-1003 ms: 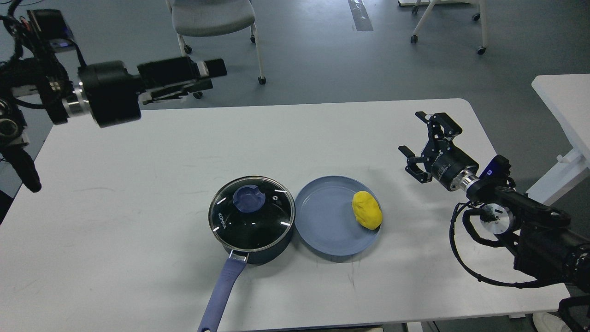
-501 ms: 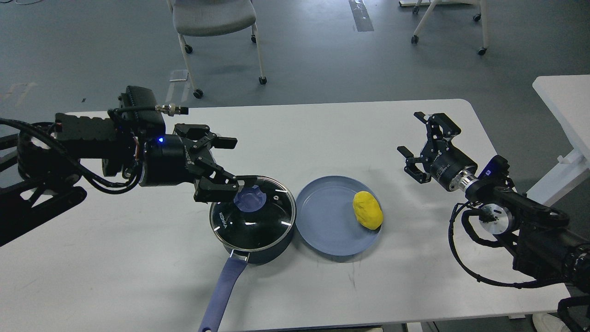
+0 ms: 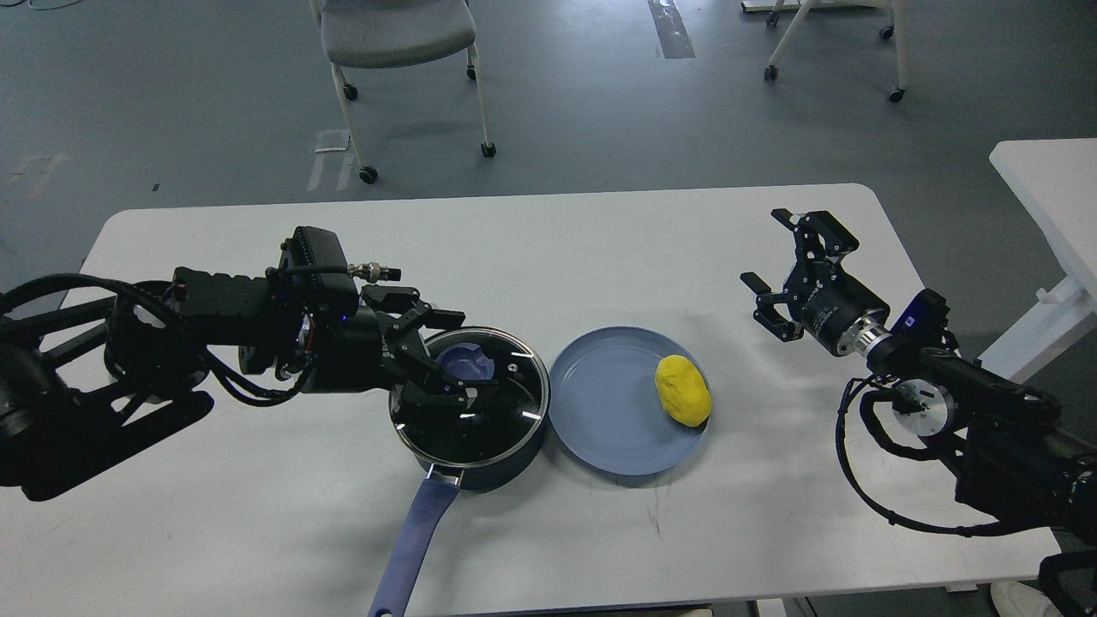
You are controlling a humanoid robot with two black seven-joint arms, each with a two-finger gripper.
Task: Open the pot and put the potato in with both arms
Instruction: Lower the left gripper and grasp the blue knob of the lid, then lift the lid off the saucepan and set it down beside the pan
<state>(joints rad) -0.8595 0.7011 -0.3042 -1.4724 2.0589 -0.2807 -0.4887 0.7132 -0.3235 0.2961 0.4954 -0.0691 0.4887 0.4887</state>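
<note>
Left gripper (image 3: 454, 358) spread, straddling blue knob (image 3: 467, 360) of steel-rimmed glass lid on dark pot (image 3: 480, 446) | right gripper (image 3: 793, 270) spread, yellow egg-shaped potato (image 3: 683, 391) down-left on blue-grey plate (image 3: 600, 428), nearer it.

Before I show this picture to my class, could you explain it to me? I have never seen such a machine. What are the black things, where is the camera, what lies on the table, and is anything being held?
The camera sits in a robot's head and looks forward and down at a white table. The two black things are the robot's own arms.

The left gripper, a two-fingered claw, is spread open with a finger on either side of the blue knob on the glass lid. The picture does not show it clamped on the knob, and the lid sits on the pot, whose long blue-purple handle points toward the camera.

The right gripper is open and empty, above the table's right side.

Beside the pot is a shallow blue-grey plate with a yellow potato lying on it. Nothing is held.
</note>
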